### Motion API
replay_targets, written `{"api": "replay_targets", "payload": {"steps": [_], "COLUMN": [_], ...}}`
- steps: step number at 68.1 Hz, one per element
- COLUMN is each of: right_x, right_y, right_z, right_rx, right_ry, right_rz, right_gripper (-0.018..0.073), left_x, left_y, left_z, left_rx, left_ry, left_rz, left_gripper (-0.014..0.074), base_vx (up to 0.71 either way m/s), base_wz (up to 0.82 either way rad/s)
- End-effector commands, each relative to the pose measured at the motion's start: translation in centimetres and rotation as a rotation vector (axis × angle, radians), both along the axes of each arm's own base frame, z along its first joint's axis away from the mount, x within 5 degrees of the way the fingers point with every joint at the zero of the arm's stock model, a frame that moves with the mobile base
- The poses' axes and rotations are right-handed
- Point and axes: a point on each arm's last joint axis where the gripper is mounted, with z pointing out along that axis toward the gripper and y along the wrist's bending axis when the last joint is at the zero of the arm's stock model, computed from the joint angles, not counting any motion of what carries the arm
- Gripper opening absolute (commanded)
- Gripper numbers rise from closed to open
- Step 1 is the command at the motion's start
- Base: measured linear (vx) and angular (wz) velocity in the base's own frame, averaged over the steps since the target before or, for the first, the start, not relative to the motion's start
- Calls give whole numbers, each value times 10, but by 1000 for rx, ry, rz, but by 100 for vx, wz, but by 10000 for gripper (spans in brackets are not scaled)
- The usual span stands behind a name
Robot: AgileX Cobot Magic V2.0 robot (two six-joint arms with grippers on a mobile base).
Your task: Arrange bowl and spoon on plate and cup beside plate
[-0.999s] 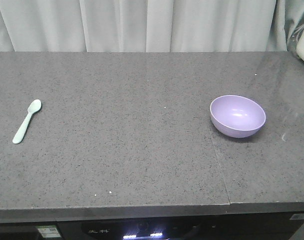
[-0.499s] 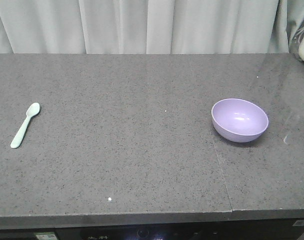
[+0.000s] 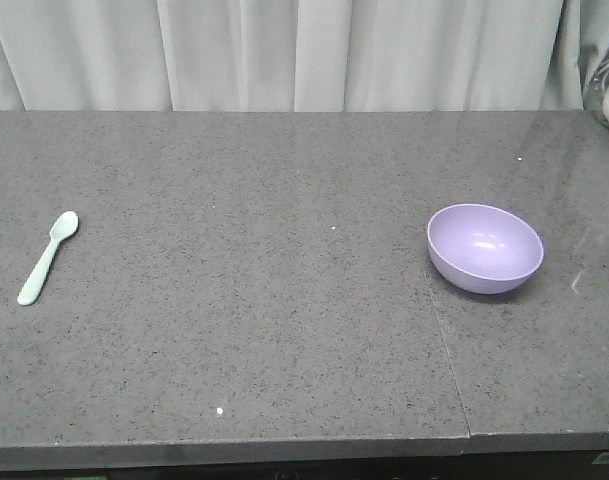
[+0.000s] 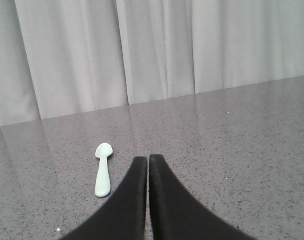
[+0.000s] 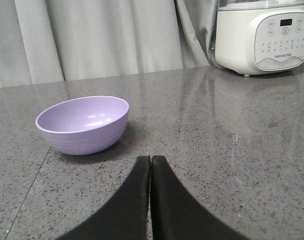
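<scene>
A speckled grey counter (image 3: pixel 234 350) is backed by a pale pleated curtain (image 3: pixel 284 55). A white appliance (image 5: pixel 264 37) with a button panel is set on it near the curtain.

Writing shows in one place only: on the front control panel (image 5: pixel 283 40) of the white kitchen appliance (image 5: pixel 264 20) that stands at the far right of the worktop (image 5: pixel 216 125). The panel carries a small dark display, rows of tiny button marks and one short printed line below, all too small to read.
</scene>
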Motion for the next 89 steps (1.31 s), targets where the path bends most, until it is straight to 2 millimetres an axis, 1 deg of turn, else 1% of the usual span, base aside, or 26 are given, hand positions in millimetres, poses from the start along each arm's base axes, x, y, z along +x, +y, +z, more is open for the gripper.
{"api": "replay_targets", "payload": {"steps": [1, 89], "right_x": [0, 0], "right_y": [0, 0], "right_z": [2, 2], "right_rx": [-20, -20], "right_ry": [-69, -69], "right_rz": [2, 2], "right_gripper": [-5, -5], "left_x": [2, 2], "left_y": [-1, -1], "left_z": [-5, -5], "left_rx": [-13, -13], "left_ry": [-21, -21], "left_rz": [-13, -13], "left_gripper": [-6, -6], "base_vx": [2, 1], "base_wz": [0, 0]}}
